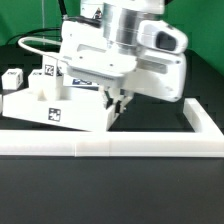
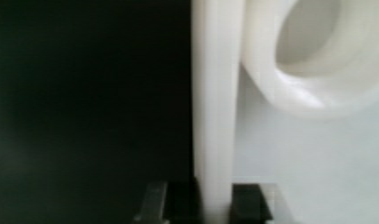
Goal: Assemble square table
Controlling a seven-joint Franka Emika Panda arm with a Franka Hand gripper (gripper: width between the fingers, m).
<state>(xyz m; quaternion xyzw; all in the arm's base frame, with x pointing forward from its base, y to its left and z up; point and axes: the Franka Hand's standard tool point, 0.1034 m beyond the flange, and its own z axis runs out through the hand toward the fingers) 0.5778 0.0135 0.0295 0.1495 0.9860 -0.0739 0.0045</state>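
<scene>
The square table's white panel [image 1: 40,100] lies at the exterior view's left, with a marker tag [image 1: 55,113] on its front side. My gripper [image 1: 118,103] reaches down at the panel's right end. In the wrist view a thin white rim of the panel [image 2: 214,100] runs straight between the dark fingers [image 2: 163,203], and the gripper [image 2: 209,200] is shut on it. Beside the rim is the panel's white face with a round socket [image 2: 328,50]. Two white tagged legs [image 1: 12,78] [image 1: 46,72] lie end-on behind the panel at the far left.
The long low white L-shaped rail [image 1: 130,148] runs along the front and turns back at the exterior view's right [image 1: 205,122]. The arm's bulky white body [image 1: 130,50] hides the middle of the scene. The table surface [image 1: 110,190] is black.
</scene>
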